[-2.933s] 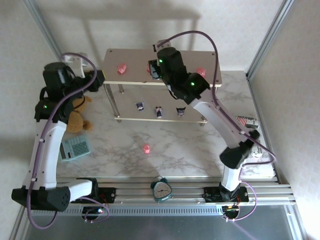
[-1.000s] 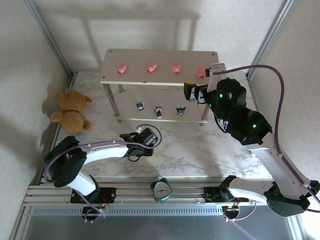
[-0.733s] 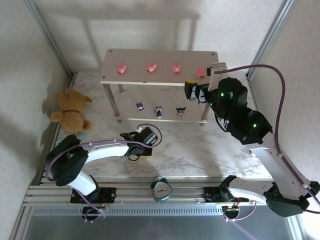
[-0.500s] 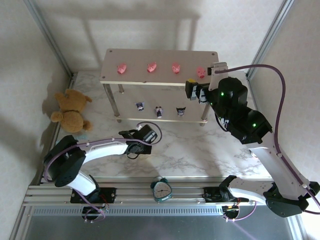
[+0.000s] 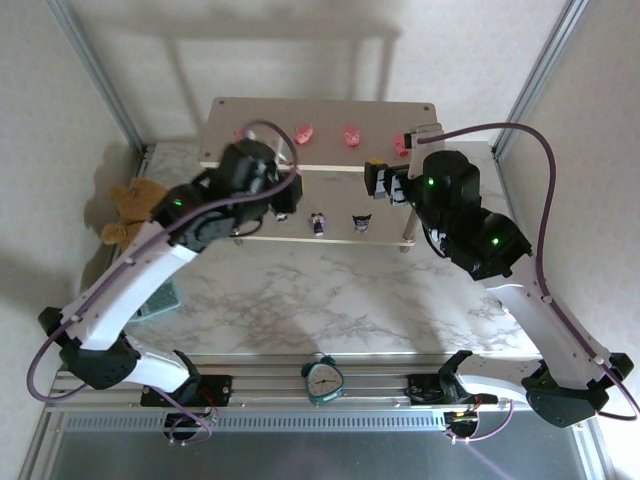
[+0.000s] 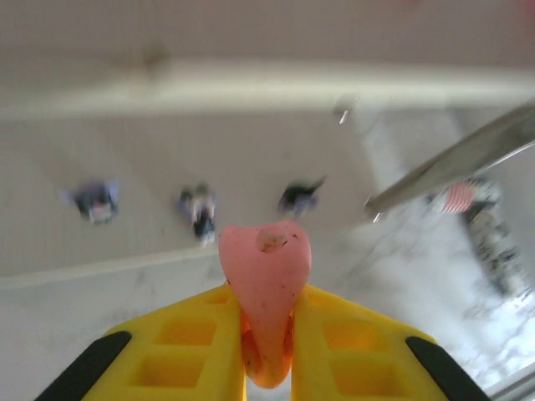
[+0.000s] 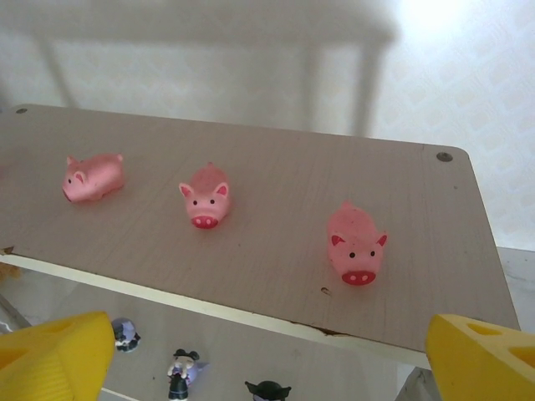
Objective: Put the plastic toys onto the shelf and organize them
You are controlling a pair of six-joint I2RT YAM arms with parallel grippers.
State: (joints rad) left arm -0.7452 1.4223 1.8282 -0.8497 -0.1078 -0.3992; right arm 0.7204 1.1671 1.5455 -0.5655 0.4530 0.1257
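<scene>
My left gripper [image 5: 288, 190] hovers at the front left of the shelf [image 5: 330, 112], shut on a pink pig [image 6: 266, 259] that sticks up between its yellow fingers [image 6: 188, 351]. Blurred below it, three dark purple-and-white figurines [image 6: 198, 213] stand in a row on the lower board. Several pink pigs [image 5: 352, 134] line the top board; in the right wrist view three of them show, the nearest pig [image 7: 357, 245] facing me. My right gripper [image 5: 380, 182] hangs open at the shelf's front right edge, its jaws wide [image 7: 267, 338] with nothing between them.
A brown teddy bear [image 5: 128, 205] lies left of the shelf. A teal calculator [image 5: 157, 300] peeks out under the left arm. A teal alarm clock [image 5: 323, 378] stands at the near rail. A silver shelf leg [image 6: 451, 167] and a striped object [image 6: 458, 199] sit to the right of the left gripper.
The left arm has lifted off the marble table and swung up to the shelf's front left, carrying the pink pig. The right gripper has moved to the right and opened.
</scene>
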